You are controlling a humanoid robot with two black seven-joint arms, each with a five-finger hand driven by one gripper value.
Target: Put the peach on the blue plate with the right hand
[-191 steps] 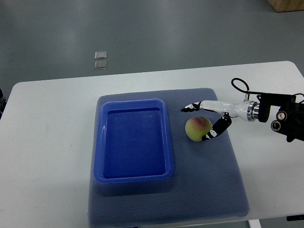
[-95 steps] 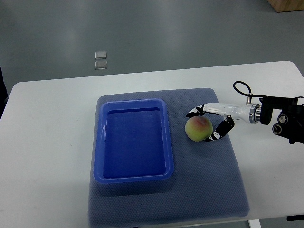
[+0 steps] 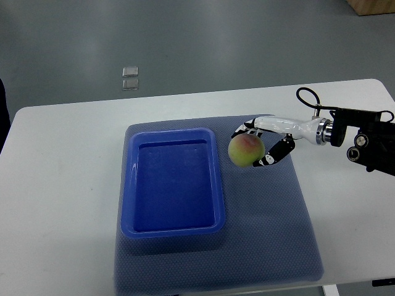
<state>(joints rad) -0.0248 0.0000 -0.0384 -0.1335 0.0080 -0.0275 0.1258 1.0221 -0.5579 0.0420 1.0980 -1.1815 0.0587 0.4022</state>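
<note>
A yellow-green peach [image 3: 246, 150] with a pink blush hangs just above the grey mat, a short way right of the blue plate [image 3: 173, 181]. My right hand [image 3: 258, 143] reaches in from the right edge and is shut on the peach, white fingers [image 3: 274, 155] with black tips wrapped round its far and near sides. The blue plate is a deep rectangular tray with nothing in it. My left arm does not show.
A grey mesh mat [image 3: 271, 228] lies under the plate on the white table [image 3: 62, 203]. Two small clear squares [image 3: 130, 78] lie on the floor beyond the table. The right forearm's black housing and cable loop [image 3: 364, 145] sit over the table's right side.
The right hand closed round the peach, then lifted it off the mat and carried it left and up toward the plate's right rim.
</note>
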